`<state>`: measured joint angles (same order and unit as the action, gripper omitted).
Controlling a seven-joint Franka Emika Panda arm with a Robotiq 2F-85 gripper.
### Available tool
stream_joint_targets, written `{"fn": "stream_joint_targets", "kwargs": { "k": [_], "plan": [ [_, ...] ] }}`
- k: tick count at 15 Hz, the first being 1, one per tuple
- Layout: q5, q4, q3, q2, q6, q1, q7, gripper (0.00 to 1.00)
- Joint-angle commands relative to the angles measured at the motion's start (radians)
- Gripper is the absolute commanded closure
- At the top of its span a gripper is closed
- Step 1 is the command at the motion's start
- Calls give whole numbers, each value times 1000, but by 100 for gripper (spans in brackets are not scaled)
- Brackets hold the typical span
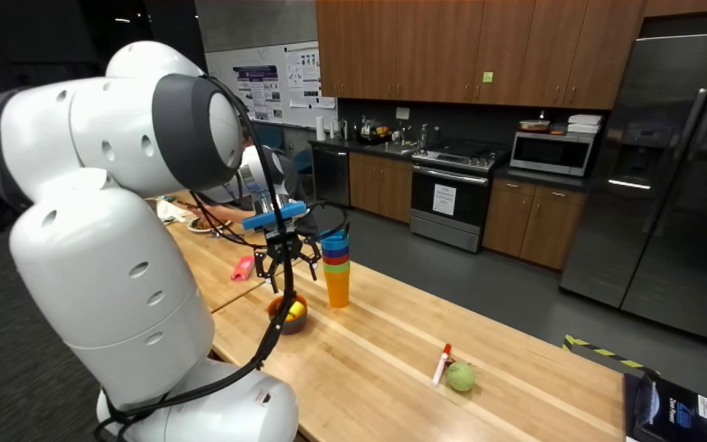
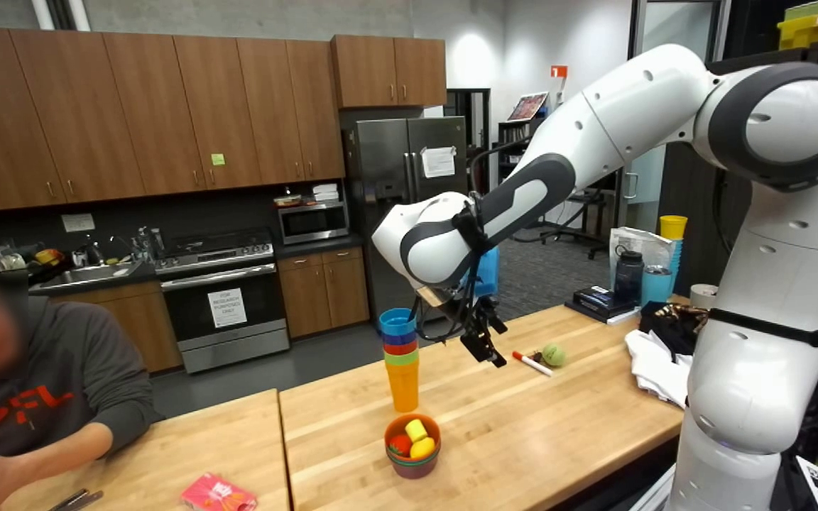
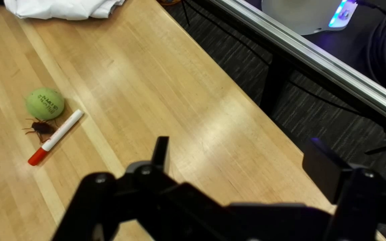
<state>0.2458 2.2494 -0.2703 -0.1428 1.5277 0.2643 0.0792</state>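
Tabletop (image 3: 139,83) below wide-spread pincer (image 3: 241,160), edge behind one fingertip (image 3: 325,170), marker (image 3: 57,135) well apart.

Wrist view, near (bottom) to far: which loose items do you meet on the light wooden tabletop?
White cylindrical marker with red cap → fuzzy green tennis ball → crumpled white bundle. Brown insect-shaped thing left out: it overlaps the marker's span, so its place is unclear.

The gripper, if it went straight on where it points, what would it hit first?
Probably the wooden table, near its edge; the gripper points downward with jaws open, though exact depth is unclear.
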Motion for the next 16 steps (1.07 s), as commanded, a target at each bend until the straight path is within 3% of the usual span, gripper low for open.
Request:
{"fn": "stream_joint_targets", "kwargs": {
  "k": [1,11,16],
  "plan": [
    [11,-16,22,-23,-9,-17,5,0],
    [92,-5,141,-128,-23,-136,-9,0],
    [72,-81,214,-84,-42,-209,-25,0]
  ]
}}
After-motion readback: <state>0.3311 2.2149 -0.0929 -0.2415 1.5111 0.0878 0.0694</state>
